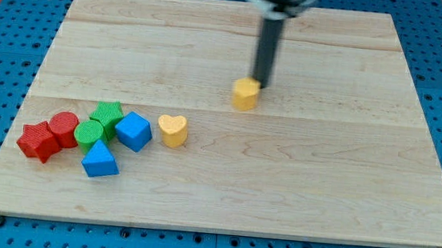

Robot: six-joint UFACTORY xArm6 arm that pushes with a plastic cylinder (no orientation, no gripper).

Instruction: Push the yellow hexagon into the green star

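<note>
On wooden board [296,179], yellow hexagon [245,94] touches my tip [262,86].

Counter [321,173]: pale wood with fine lengthwise grain, set on a blue perforated base [4,33]. Rod: dark. Blocks: yellow hexagon [245,94], yellow heart [172,129], green star [108,115], green cylinder [88,134], two blue blocks [133,130], two red blocks [39,141].
</note>
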